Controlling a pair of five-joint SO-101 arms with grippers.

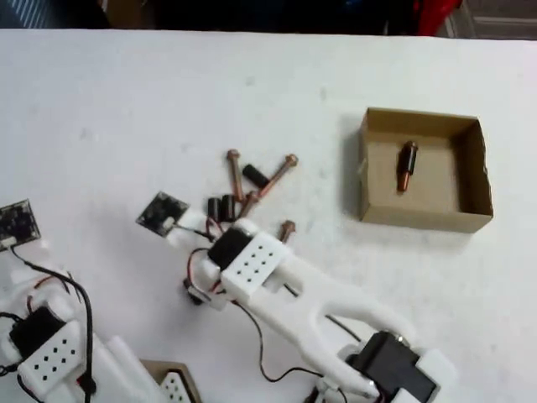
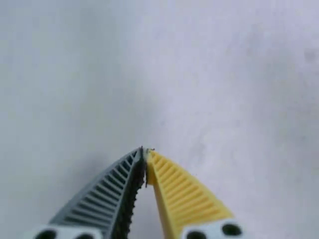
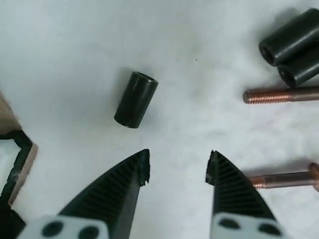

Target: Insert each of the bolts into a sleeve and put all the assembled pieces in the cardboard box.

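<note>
Right hand (image 3: 178,167): open and empty, its two dark jaws spread over the counter (image 1: 126,101), pointing at the loose parts in the middle.
Left hand (image 2: 145,154): closed on nothing, grey and yellow tips pressed together above bare counter.
Lone sleeve (image 3: 135,99): a short black tube lying on its side just beyond the right hand's tips, apart from the other parts.
Pair of sleeves (image 3: 294,50): two more black tubes lying side by side and touching.
Bolts (image 3: 281,94): copper-coloured threaded rods lying flat near the pair of sleeves; one lies next to the right hand's jaw.
Cardboard box (image 1: 419,220): open-topped, on the right of the counter, well apart from the loose parts.
Assembled piece (image 1: 406,165): one bolt already in its sleeve, lying inside the box.
Handling, sleeve: probably light, stiff and smooth; being round, it is likely to roll or squirt out if pinched off-centre.
Handling, bolt: looks like rigid metal, heavier than a sleeve; the thread should give the jaws some bite.
Where to hold: take the sleeve across its middle, jaws square to its length, leaving the open end free for a bolt.
Risk: crowding the pair of sleeves could nudge them rolling.
</note>
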